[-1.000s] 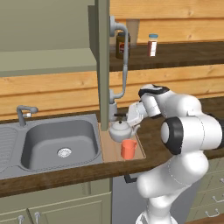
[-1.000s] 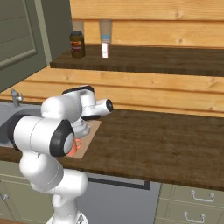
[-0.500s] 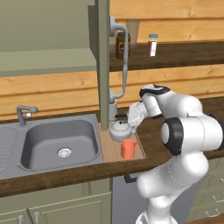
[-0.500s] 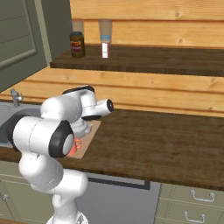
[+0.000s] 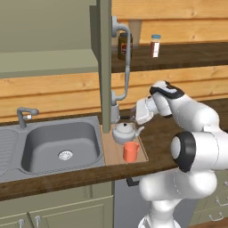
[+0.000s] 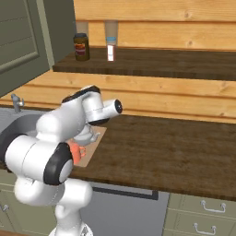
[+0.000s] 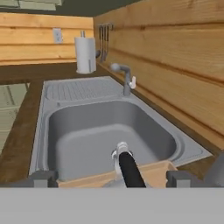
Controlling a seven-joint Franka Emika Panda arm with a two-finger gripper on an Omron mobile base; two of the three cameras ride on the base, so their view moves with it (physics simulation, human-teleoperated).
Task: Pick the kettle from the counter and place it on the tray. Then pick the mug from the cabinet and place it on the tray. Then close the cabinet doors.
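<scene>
The silvery kettle and the orange-red mug stand on the tan tray, right of the sink on the dark wood counter. My gripper hovers just above the kettle and is open. In the hand view the gripper has its fingertips wide apart, with the kettle's dark handle rising between them untouched. From the right the arm partly hides the kettle, mug and tray. The cabinet stands open, one door edge-on, its door swung out.
The grey sink with its faucet lies left of the tray. A dark jar and a small bottle stand on the wall shelf. A paper towel roll stands beyond the drainboard. The door's silver bar handle hangs close to my hand.
The gripper has gone from shut to open. The hand has drawn back slightly up and right. Kettle and mug stay put on the tray.
</scene>
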